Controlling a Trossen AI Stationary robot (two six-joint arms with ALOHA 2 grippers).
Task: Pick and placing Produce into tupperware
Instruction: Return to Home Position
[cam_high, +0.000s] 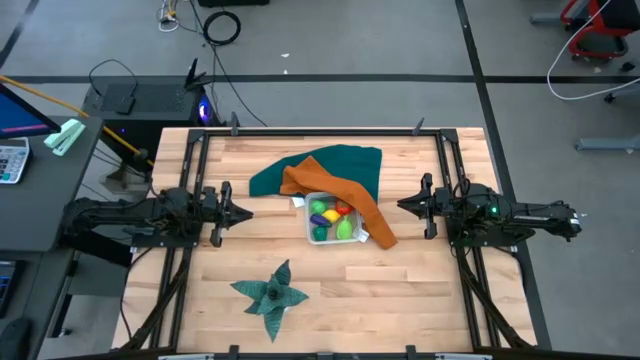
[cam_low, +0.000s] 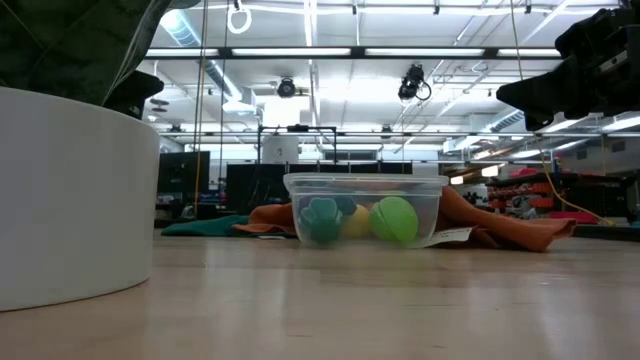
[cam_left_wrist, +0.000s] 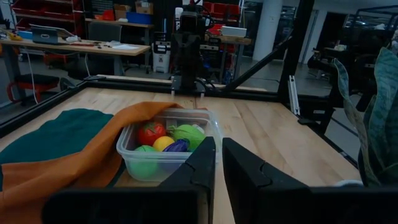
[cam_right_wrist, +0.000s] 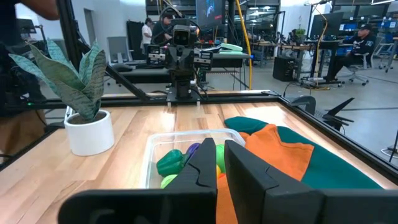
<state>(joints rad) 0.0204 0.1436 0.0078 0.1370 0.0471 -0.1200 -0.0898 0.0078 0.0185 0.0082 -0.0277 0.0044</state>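
Produce (cam_high: 331, 218) sits in the tupperware (cam_high: 308, 228) — left gripper (cam_high: 246, 211) and right gripper (cam_high: 401, 205) hover either side, both jaws nearly closed, empty

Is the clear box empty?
No. The box holds colourful produce: red, yellow, green and purple pieces show through its open top.

Bright, even overhead light from ceiling strip lamps (cam_low: 400, 52); faint soft shadows on wooden table (cam_high: 400, 290); lamps glare in low view.
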